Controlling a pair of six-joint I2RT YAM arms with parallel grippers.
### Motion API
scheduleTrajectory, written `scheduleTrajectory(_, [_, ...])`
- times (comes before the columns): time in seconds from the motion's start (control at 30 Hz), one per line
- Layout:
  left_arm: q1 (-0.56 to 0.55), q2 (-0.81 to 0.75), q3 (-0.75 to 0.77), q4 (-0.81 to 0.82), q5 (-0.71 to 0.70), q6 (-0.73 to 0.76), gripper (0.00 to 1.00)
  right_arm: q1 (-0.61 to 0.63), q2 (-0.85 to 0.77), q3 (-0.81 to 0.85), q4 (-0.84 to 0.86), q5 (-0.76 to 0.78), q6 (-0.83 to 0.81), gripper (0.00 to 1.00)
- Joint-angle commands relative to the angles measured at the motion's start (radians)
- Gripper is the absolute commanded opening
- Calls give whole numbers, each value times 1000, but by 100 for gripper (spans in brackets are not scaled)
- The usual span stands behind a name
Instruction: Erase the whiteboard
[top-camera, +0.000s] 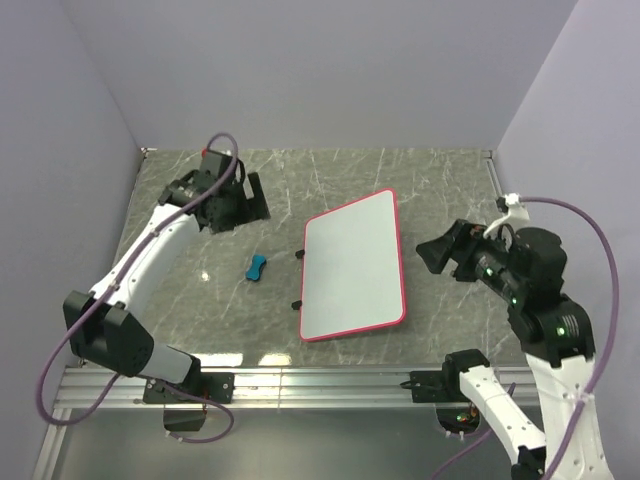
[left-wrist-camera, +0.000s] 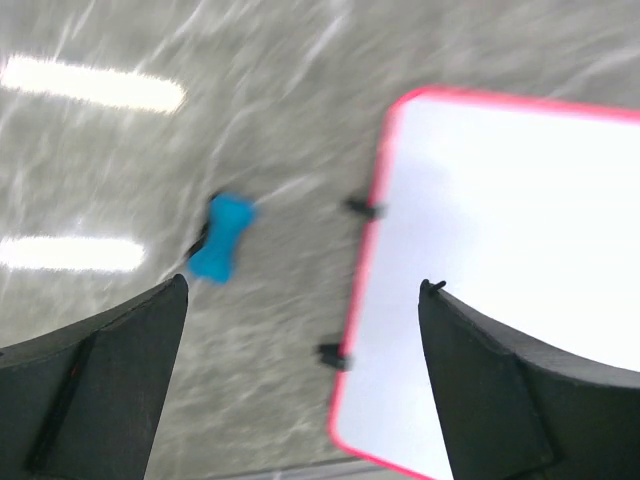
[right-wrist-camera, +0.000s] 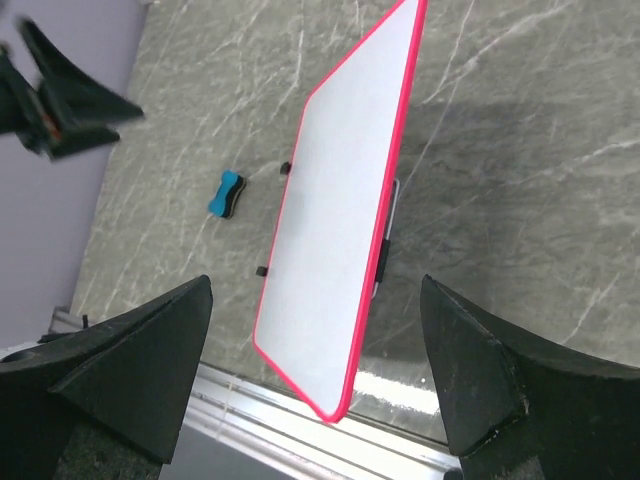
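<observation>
The whiteboard (top-camera: 353, 267) is a white board with a red-pink rim, propped up at a slant in the middle of the marble table; its face is blank. It also shows in the left wrist view (left-wrist-camera: 510, 260) and in the right wrist view (right-wrist-camera: 345, 200). A small blue eraser (top-camera: 256, 267) lies on the table to its left, also in the left wrist view (left-wrist-camera: 220, 237) and the right wrist view (right-wrist-camera: 226, 194). My left gripper (top-camera: 252, 196) is open and empty, up above the table's far left. My right gripper (top-camera: 437, 252) is open and empty, just right of the board.
Small black clips (top-camera: 298, 254) stick out of the board's left rim. A metal rail (top-camera: 300, 378) runs along the table's near edge. Purple walls (top-camera: 320, 70) close in the back and both sides.
</observation>
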Motion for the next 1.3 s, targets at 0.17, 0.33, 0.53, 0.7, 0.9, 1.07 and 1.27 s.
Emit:
scheduleTrajectory(0.17, [-1, -214, 52, 293, 195, -104, 99, 6, -105, 8, -142, -37, 59, 93])
scheduleTrajectory(0.33, [21, -391, -183, 579, 342, -298, 99, 8, -127, 4, -176, -31, 45, 96])
scheduleTrajectory(0.53, [-78, -247, 25, 197, 190, -205, 99, 6, -191, -14, -207, 85, 73, 100])
scheduleTrajectory(0.7, [-232, -284, -10, 143, 51, -202, 99, 5, -242, -51, -243, 77, 33, 98])
scheduleTrajectory(0.9, [-399, -238, -71, 79, -34, -260, 100, 6, -239, -66, -239, -20, 8, 98])
scheduleTrajectory(1.07, [-530, -176, -21, 13, -139, -291, 99, 8, -214, -84, -222, -46, 5, 99])
scheduleTrajectory(1.27, [-632, -182, -39, -3, -198, -349, 99, 8, -209, -135, -171, -95, 24, 99])
